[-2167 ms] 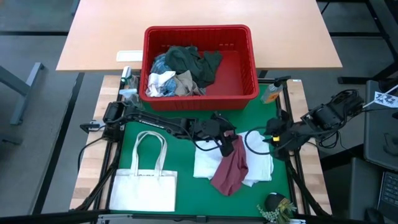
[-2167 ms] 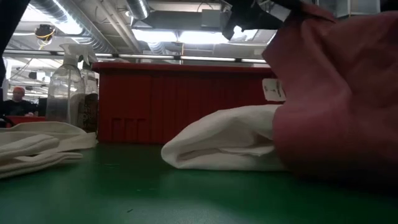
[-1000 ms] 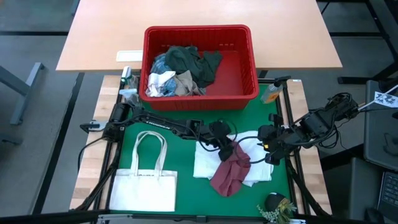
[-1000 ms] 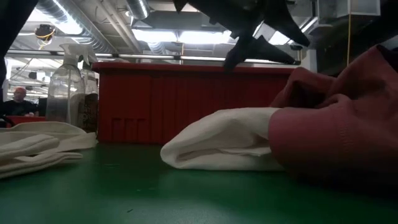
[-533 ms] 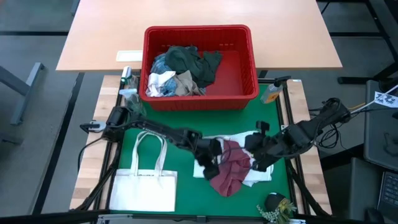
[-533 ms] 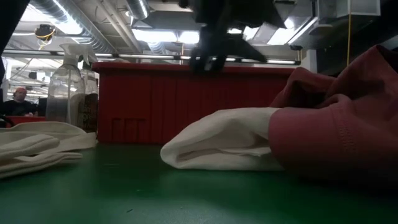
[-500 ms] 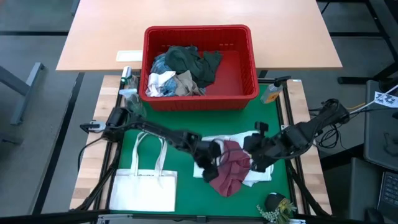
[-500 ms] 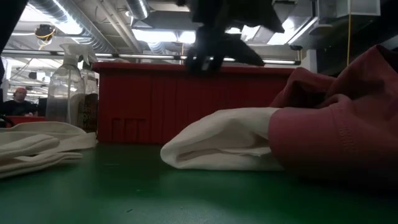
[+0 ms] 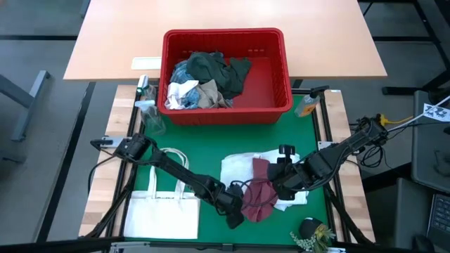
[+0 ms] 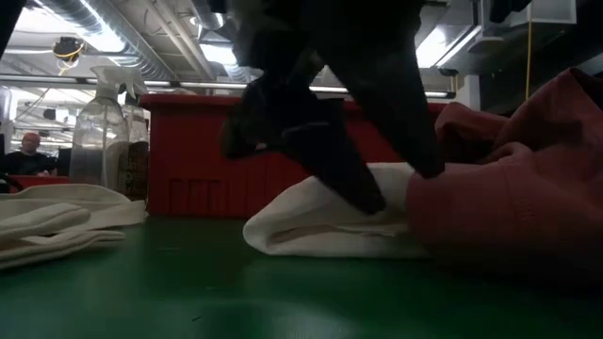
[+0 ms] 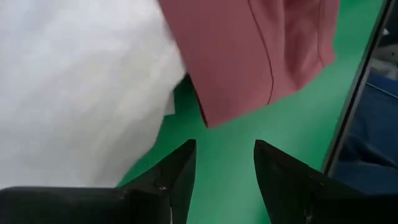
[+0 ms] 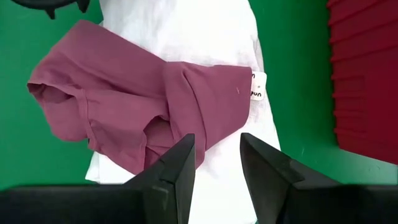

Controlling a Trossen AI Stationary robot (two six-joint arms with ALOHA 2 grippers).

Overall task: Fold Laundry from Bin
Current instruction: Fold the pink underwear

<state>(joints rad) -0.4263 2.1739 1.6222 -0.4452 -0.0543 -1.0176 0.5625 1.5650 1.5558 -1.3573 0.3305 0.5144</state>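
The red bin [image 9: 232, 112] stands at the far side of the green mat, with mixed laundry [image 9: 204, 81] heaped in its left half. In front of it a maroon garment [image 9: 259, 195] lies crumpled on a folded white garment [image 9: 239, 169]. My left gripper [image 11: 224, 146] is open and low over bare mat, just off the maroon garment's near-left corner [image 11: 211, 115]. My right gripper [image 12: 214, 140] hangs open above the maroon garment [image 12: 124, 106], clear of it. In the low view a dark arm [image 10: 330, 113] reaches down in front of the white garment [image 10: 311, 221].
A flat white tote bag [image 9: 163, 211] lies at the mat's near left, under my left arm. A clear spray bottle [image 9: 144, 105] stands left of the bin, an orange bottle [image 9: 307, 105] right of it. A small dark object with greenery [image 9: 313, 232] sits at the near right corner.
My left gripper has swung away from the top of the maroon garment toward the table's near edge and sunk, ending at the garment's near-left corner. My right gripper has come in toward the table's left and lower, over the garment. The maroon garment has come down onto the white one.
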